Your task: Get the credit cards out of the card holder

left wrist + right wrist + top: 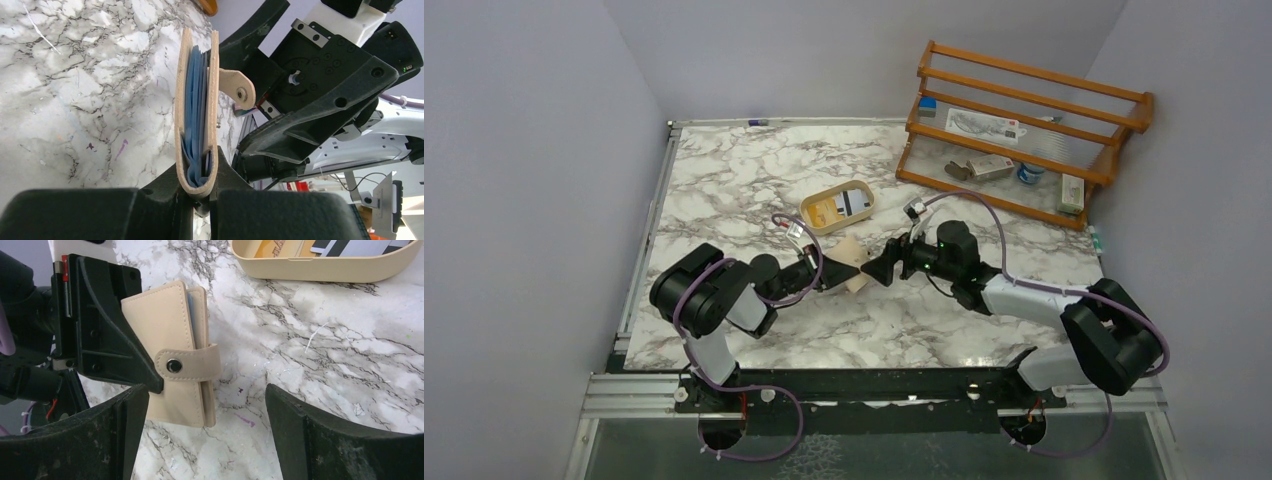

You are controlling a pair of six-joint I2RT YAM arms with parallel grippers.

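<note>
The tan card holder (851, 262) is held just above the marble, and my left gripper (834, 272) is shut on its folded spine. In the left wrist view the card holder (181, 100) stands edge-on in my gripper (200, 186), slightly parted, with light blue plastic sleeves (195, 95) tucked inside. Its snap tab (236, 86) hangs loose. My right gripper (882, 268) faces it from the right, open. In the right wrist view, the card holder (160, 320) and its tab (192, 362) sit just ahead of my right gripper (207, 392), near its left finger.
A beige oval tray (816, 222) holding a few cards sits just behind the grippers; its wall (320, 270) shows in the right wrist view. A wooden rack (1024, 130) with small items stands at the back right. Grey walls close in the table.
</note>
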